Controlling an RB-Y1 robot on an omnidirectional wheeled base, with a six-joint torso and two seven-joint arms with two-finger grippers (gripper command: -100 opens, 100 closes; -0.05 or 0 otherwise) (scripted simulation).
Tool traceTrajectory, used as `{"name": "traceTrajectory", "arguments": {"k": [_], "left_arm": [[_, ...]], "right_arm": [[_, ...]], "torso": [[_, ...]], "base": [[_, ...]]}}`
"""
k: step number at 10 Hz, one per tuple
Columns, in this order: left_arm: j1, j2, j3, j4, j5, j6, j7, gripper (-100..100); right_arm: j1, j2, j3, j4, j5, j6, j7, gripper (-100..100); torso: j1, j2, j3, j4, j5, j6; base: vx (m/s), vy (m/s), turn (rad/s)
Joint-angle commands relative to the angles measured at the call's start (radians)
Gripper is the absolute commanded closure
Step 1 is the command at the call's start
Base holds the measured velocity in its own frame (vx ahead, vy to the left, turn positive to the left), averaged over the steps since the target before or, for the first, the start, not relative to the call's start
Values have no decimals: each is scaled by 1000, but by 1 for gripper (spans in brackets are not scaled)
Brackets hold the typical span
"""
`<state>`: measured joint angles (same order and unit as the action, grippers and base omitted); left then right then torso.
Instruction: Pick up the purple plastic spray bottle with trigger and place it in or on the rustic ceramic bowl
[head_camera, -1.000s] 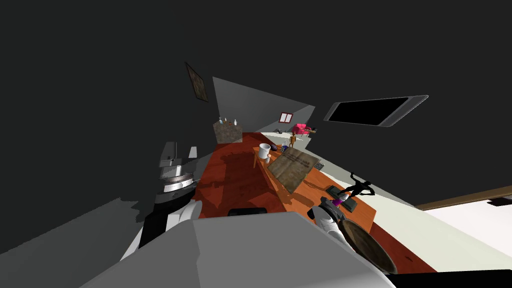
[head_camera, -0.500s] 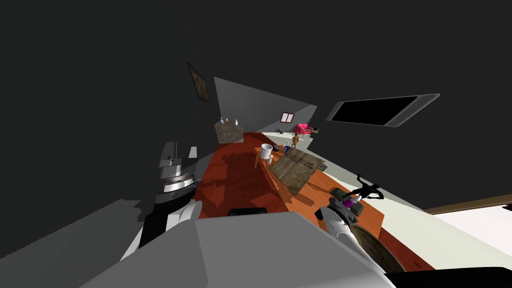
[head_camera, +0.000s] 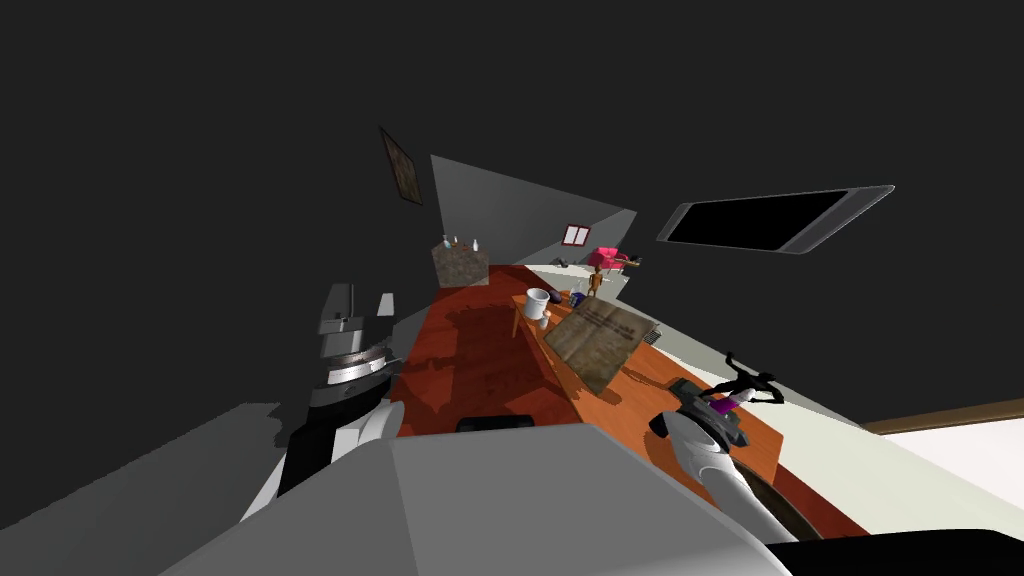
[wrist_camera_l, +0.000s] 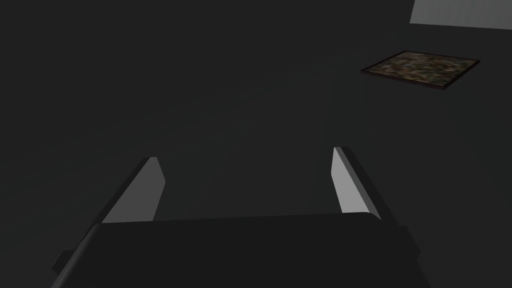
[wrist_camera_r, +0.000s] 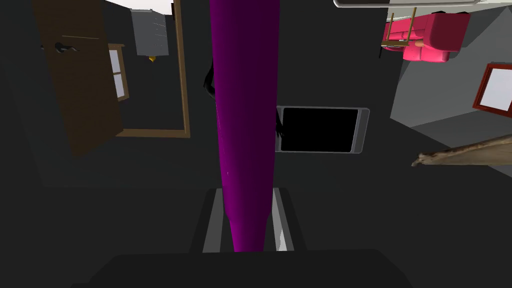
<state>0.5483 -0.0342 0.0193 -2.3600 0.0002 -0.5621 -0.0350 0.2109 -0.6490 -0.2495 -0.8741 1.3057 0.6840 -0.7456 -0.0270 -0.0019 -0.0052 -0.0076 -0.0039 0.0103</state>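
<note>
My right gripper (head_camera: 715, 412) is shut on the purple spray bottle (head_camera: 724, 406), held above the right end of the orange table (head_camera: 600, 388). Its white top sticks out past the hand. In the right wrist view the purple body (wrist_camera_r: 245, 125) runs up between the two fingers (wrist_camera_r: 216, 220), which press its sides. The dark brown bowl (head_camera: 787, 502) lies nearer to me than the hand, mostly hidden under my right forearm. My left gripper (wrist_camera_l: 245, 175) is open and holds nothing; that arm (head_camera: 345, 340) is raised at the left.
On the table stand a white mug (head_camera: 538, 299), a large brown sheet (head_camera: 600, 335), a small wooden figure (head_camera: 596, 281) and a dark flat pad (head_camera: 686, 386). Reddish floor (head_camera: 470, 350) lies left of the table, with a pale floor to its right.
My right hand has carried the bottle to the right along the table's end. My forearm now covers more of the bowl. The head view has shifted slightly.
</note>
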Motion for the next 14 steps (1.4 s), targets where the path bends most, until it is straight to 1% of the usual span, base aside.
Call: {"name": "traceTrajectory", "arguments": {"k": [1,2,3,4,6,7,8,10,11,12,14], "left_arm": [[0,0,0,0,0,0,0,0],[0,0,0,0,0,0,0,0],[0,0,0,0,0,0,0,0],[0,0,0,0,0,0,0,0],[0,0,0,0,0,0,0,0],[0,0,0,0,0,0,0,0],[0,0,0,0,0,0,0,0],[0,0,0,0,0,0,0,0],[0,0,0,0,0,0,0,0],[0,0,0,0,0,0,0,0],[0,0,0,0,0,0,0,0]], "right_arm": [[-4,-42,-15,22,0,-22,-5,100],[-4,-42,-15,22,0,-22,-5,100],[0,-73,-34,17,-13,-39,9,100],[0,-73,-34,17,-13,-39,9,100],[3,-121,-57,15,-37,-71,33,100],[3,-131,-61,16,-43,-79,39,100],[-1,-148,-64,21,-58,-96,52,100],[-16,-177,-59,37,-96,-140,79,100],[-22,-183,-55,42,-107,-152,86,100],[-34,-194,-45,54,-129,-178,100,100],[-47,-202,-31,66,-151,-205,112,100]], "torso": [[0,0,0,0,0,0],[1,0,0,0,0,0],[-1,0,0,-1,-1,0],[0,0,0,0,0,0],[0,1,0,0,0,0],[2,2,1,0,0,0],[1,2,1,0,0,0],[0,5,2,0,-1,1],[-1,7,4,1,-1,2],[-2,8,4,1,-2,2],[-3,11,6,1,-2,3]], "base": [[22,74,7],[12,47,-8],[16,61,7],[9,44,-2],[0,67,-15],[-20,67,-34],[-29,56,-54],[-70,44,-99],[-97,19,-97],[-119,10,-122],[-114,8,-110]]}}
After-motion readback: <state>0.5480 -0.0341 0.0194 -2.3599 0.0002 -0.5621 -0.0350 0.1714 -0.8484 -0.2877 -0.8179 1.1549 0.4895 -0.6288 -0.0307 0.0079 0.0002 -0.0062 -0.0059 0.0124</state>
